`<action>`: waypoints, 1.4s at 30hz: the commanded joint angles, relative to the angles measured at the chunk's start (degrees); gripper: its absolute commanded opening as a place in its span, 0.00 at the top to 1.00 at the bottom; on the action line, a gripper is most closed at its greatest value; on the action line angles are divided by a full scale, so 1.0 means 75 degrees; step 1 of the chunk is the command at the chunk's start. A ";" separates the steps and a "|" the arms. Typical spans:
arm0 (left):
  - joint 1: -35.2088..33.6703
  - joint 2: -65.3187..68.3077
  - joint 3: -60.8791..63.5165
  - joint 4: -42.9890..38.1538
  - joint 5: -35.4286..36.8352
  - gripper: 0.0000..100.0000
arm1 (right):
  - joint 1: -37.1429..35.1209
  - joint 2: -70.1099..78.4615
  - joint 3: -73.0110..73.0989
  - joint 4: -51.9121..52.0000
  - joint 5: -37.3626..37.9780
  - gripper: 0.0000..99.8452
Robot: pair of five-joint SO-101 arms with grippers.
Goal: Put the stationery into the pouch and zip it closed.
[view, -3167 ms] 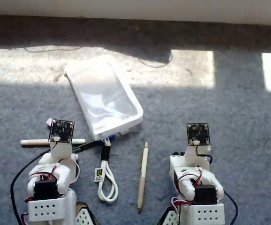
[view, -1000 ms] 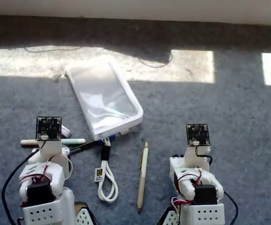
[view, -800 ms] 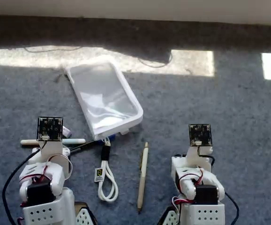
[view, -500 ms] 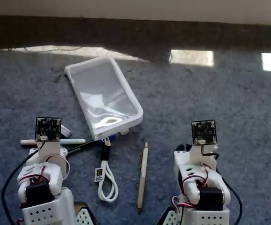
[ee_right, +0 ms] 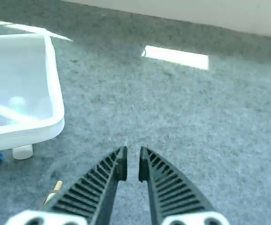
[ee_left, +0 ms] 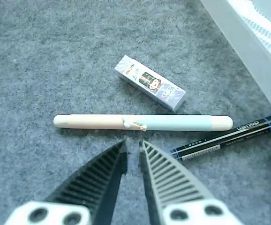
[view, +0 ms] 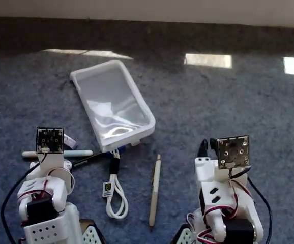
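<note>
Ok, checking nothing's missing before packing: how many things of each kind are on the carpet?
Pens: 3 (cream-and-blue pen, dark pen, beige pen)
Small box: 1
White cable: 1
Pouch: 1
Total: 6

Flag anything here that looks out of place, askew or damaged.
A looped white cable with a tag lies beside the beige pen; it hardly counts as stationery. The pouch sits at a slant on the carpet. Nothing looks spilled or damaged.
</note>
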 commanded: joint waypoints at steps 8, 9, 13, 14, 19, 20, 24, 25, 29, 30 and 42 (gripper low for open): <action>0.0651 0.0064 0.0510 -0.0750 -0.0023 0.94 | -0.1377 0.3182 -0.2210 0.0463 0.0105 0.95; 0.0651 0.0064 0.0522 -0.0750 -0.0023 0.94 | -0.1600 0.3499 -0.2479 0.0627 0.0094 0.95; 0.0604 0.0064 0.0568 -0.0715 -0.0023 0.94 | -0.2479 0.4108 -0.3171 0.0756 -0.0352 0.94; 0.0604 0.0064 0.0568 -0.0703 -0.0023 0.94 | -0.2714 0.4202 -0.3182 0.0756 -0.0481 0.94; 0.0592 0.0053 0.0897 -0.0750 -0.0035 0.94 | -0.3862 0.4823 -0.3182 0.0651 -0.1137 0.85; 0.0592 0.0053 0.0885 -0.0750 -0.0035 0.94 | -0.4003 0.5023 -0.3182 0.0557 -0.1348 0.84; 0.0311 0.0053 0.0967 -0.0762 -0.0023 0.94 | -0.4636 0.6031 -0.3194 0.0018 -0.1875 0.83; 0.0170 0.0053 0.0979 -0.0762 -0.0023 0.94 | -0.4823 0.6300 -0.3206 -0.0111 -0.1981 0.83; -0.0428 0.0100 0.1213 -0.0938 -0.0035 0.94 | -0.5550 0.7390 -0.3218 -0.0756 -0.2731 0.83; -0.0533 0.0088 0.1201 -0.0973 -0.0035 0.94 | -0.5691 0.7648 -0.3218 -0.0932 -0.2907 0.83; -0.0651 0.0111 0.1201 -0.0961 -0.0012 0.94 | -0.6441 1.0286 -0.3241 -0.2819 -0.3763 0.83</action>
